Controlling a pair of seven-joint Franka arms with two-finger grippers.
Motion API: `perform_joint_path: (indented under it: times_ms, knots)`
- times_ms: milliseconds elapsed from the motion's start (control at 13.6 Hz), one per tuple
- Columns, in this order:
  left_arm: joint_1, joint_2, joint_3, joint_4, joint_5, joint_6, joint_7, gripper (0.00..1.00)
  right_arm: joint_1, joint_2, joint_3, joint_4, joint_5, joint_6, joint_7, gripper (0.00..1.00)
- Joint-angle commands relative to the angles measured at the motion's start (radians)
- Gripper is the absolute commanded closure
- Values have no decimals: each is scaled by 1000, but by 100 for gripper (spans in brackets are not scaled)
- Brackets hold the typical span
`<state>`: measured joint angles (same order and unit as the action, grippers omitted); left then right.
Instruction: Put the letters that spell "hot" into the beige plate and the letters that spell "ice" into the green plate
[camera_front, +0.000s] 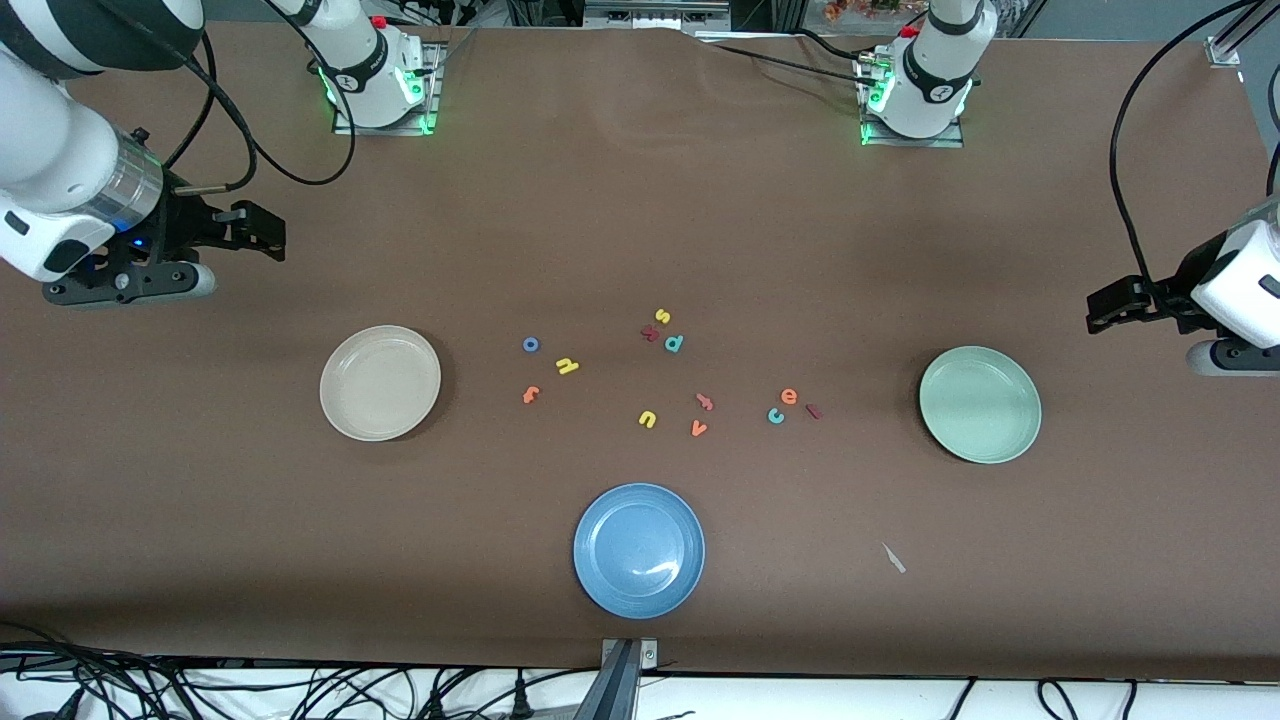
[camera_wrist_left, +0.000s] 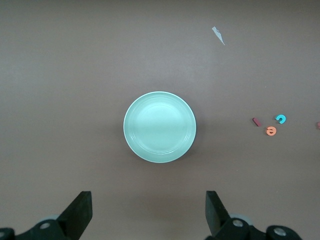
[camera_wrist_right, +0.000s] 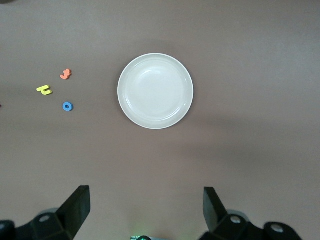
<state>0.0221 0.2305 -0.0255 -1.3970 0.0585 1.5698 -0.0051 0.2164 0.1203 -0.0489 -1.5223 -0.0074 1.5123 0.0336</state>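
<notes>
Plates: three round shallow plates, all with nothing in them; the beige plate (camera_front: 380, 383) toward the right arm's end of the table, the green plate (camera_front: 980, 404) toward the left arm's end, a blue plate (camera_front: 639, 550) between them and nearest the front camera
Letters: twelve tiny foam letters lie scattered on the table between the beige and green plates
"hot" group: blue ring-shaped o (camera_front: 531, 345), yellow h (camera_front: 567, 366) and orange t (camera_front: 530, 395), close together but apart, near the beige plate
"ice" group: orange e (camera_front: 789, 397), teal c (camera_front: 776, 415) and dark red bar-like i (camera_front: 814, 411), clustered just beside each other, nearer the green plate
Other letters: yellow s (camera_front: 662, 317), dark red k (camera_front: 650, 334) and teal p (camera_front: 674, 343) in a tight cluster; yellow u (camera_front: 647, 419), orange v (camera_front: 699, 429) and another small orange letter (camera_front: 704, 402) in the middle
Surface: flat brown table covering (camera_front: 640, 220), matte
Scrap: one small pale sliver (camera_front: 893, 558) lies on the table, nearer the front camera than the green plate
Left gripper (camera_wrist_left: 148, 210): up in the air at its end of the table, jaws spread wide, nothing between them
Right gripper (camera_wrist_right: 146, 207): up in the air at its end of the table, jaws spread wide, nothing between them
In the way: nothing covers any letter or plate
</notes>
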Motion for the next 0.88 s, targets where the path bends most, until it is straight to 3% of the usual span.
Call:
perform_joint_path:
  times_ms: [0, 808]
  knots:
    - [30, -17, -24, -10, -34, -8, 27, 0, -3, -4, 3, 22, 15, -23, 9, 0]
    - [24, -14, -27, -14, -34, -17, 24, 0, -14, 2, -5, 37, 23, -14, -14, 0]
